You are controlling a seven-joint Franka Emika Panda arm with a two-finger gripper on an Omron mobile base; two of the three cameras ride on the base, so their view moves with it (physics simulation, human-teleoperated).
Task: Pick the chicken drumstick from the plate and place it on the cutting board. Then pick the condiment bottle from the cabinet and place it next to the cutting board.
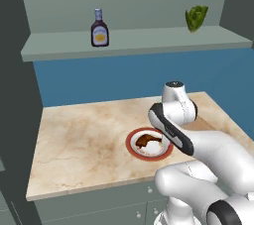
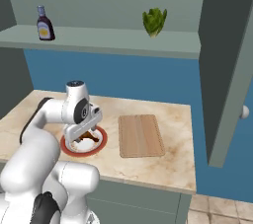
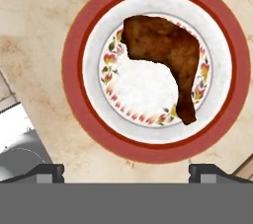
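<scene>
On the marble worktop (image 2: 163,168), the plate (image 3: 74,75) carries the chicken drumstick (image 3: 165,53). In the hand view, the drumstick lies across the plate's centre from 11 o'clock to 4 o'clock, with the thick meat end at 11 o'clock and the thin bone end at 4 o'clock. The claw (image 3: 126,171) hangs directly above the plate, released: its two finger tips (image 3: 49,171) stand wide apart at the lower edge of the view and touch neither drumstick nor plate.

In the right base view, the cutting board (image 2: 141,135) lies flat on the worktop at 3 o'clock of the plate (image 2: 66,148), just beside it and apart. The claw (image 2: 84,131) points down over the plate.

On the cabinet (image 1: 144,40) shelf, the condiment bottle (image 1: 99,28) stands upright toward the left end. A green leafy vegetable (image 1: 196,18) rests well apart from it, at 3 o'clock of the bottle, near the right end of the shelf.
</scene>
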